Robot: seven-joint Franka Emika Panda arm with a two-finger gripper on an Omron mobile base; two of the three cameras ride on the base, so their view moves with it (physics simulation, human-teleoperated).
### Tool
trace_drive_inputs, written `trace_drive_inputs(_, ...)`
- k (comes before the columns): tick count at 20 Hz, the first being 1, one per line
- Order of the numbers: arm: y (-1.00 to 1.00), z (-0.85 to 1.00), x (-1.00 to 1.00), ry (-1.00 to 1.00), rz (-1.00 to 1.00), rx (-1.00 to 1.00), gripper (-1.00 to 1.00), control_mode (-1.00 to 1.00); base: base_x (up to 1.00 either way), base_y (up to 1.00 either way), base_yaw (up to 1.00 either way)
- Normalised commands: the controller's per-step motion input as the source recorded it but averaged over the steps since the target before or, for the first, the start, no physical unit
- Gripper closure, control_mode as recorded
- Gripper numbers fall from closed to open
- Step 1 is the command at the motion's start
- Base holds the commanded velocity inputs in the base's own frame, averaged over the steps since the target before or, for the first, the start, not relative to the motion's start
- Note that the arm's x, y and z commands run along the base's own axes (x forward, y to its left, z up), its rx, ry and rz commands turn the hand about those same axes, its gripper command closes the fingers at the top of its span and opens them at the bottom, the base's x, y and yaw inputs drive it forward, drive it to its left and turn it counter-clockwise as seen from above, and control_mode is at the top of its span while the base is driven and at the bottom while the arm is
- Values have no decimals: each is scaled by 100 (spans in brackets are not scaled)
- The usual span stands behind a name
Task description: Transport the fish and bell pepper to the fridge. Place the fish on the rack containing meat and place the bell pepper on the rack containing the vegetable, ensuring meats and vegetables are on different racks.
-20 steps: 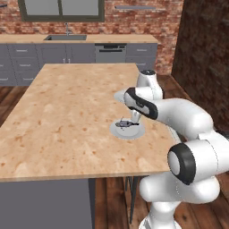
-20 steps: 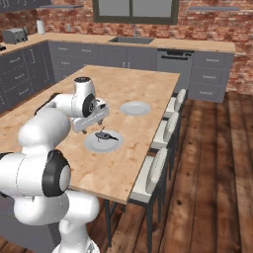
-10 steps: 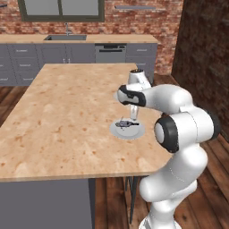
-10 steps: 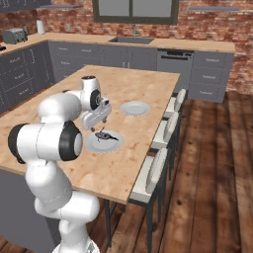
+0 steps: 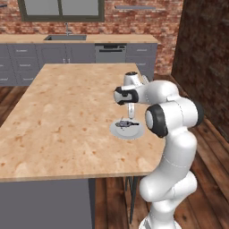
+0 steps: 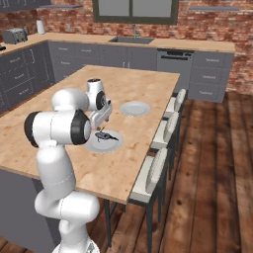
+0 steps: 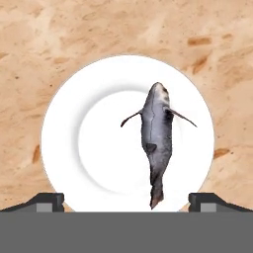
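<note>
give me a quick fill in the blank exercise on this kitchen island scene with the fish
1. The fish lies on a white ____.
2. The gripper hangs above the fish with its jaws ____.
3. The plate under the fish rests on a ____ countertop.
4. A second plate, farther along the island, holds ____.

Missing words: plate; open; wooden; nothing

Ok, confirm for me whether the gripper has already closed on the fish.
No: in the hand view the gripper is open, its tips far apart above the plate, with the fish lying untouched between them.
</note>
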Motion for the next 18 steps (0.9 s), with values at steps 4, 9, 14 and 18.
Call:
trace_drive_inputs(4, 0, -14, 0, 0, 13, 0, -100, -100, 0, 0, 0)
trace_drive_inputs(9, 0, -24, 15, 0, 5, -1, -100, -100, 0, 0, 0)
trace_drive_inputs(14, 2, -34, 17, 0, 3, 0, -100, -100, 0, 0, 0)
trace_drive_inputs(18, 18, -31, 16, 0, 0, 0, -100, -100, 0, 0, 0)
